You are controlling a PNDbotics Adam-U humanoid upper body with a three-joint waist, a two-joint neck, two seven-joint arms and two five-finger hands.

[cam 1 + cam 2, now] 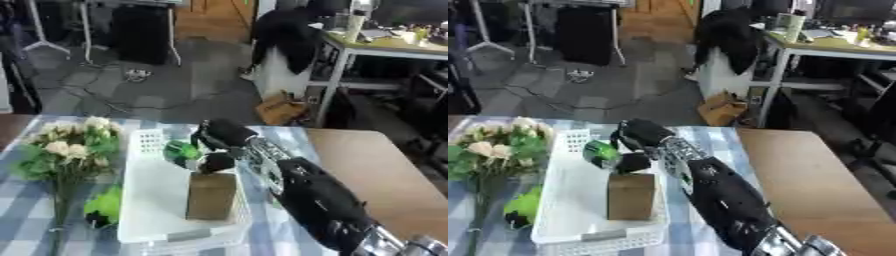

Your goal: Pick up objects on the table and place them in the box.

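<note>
right hand (219,136), black with silver joints, reaches in from the lower right over the white perforated plastic basket (149,200), the box here. its fingers are curled round a small green round object with a white patch (182,151), held above the far part of the basket, inside its rim line. just under the hand a dark rounded bit, can't tell if it is the thumb or part of the object.

brown cardboard-coloured upright block (211,196) stands inside the basket, near its middle-right, just below the held green thing, not touching it as far as can be seen.

basket sits on a table with blue and white checked cloth (26,220). left of the basket lies a bunch of artificial cream flowers with green leaves (66,147), stems running toward the near edge. a bright green leaf-like piece with something dark under it (103,206) sits just beside the basket's left wall, on the cloth.

bare brown wooden tabletop (367,170) to the right of the cloth, under the arm. left hand not visible in either view.
</note>
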